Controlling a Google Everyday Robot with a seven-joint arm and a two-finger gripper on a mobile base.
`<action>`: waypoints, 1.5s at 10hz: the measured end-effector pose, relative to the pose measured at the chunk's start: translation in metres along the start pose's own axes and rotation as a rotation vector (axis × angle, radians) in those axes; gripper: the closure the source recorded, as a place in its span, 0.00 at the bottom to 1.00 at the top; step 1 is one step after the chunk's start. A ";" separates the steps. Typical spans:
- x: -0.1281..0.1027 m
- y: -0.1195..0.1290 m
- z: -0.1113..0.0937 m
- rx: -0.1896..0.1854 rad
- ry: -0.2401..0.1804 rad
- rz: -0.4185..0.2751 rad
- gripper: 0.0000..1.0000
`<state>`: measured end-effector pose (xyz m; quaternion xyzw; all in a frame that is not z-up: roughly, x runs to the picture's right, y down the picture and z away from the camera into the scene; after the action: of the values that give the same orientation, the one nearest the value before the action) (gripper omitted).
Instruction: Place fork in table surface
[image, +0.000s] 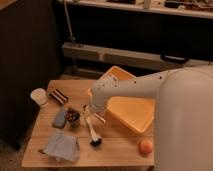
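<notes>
Gripper (91, 113) low over light-brown wooden plank tabletop (115, 147), beside yellow plastic bin (131, 112); grip state can't tell. Slim silver metal finger (99, 118) seemingly at its tip. Grasping step; next: finish closing, lift clear.

Tabletop (120, 146) — yellow bin (131, 125), cup (39, 96), cloth (61, 146), brush (93, 136), perhaps an orange (145, 145); gripper (90, 114) above.

The claw (89, 114) hung at frame centre, hemmed by the yellow bin (135, 117) right and brush (92, 131) below; bare worktop (117, 150) lay open lower centre.
</notes>
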<state>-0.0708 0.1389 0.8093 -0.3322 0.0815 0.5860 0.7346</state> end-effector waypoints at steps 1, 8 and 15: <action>-0.002 0.004 0.002 -0.008 0.000 -0.011 0.64; 0.007 0.008 -0.001 -0.008 -0.012 -0.085 0.34; -0.027 -0.002 0.027 0.006 -0.027 -0.143 0.20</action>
<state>-0.0840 0.1331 0.8447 -0.3269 0.0494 0.5362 0.7767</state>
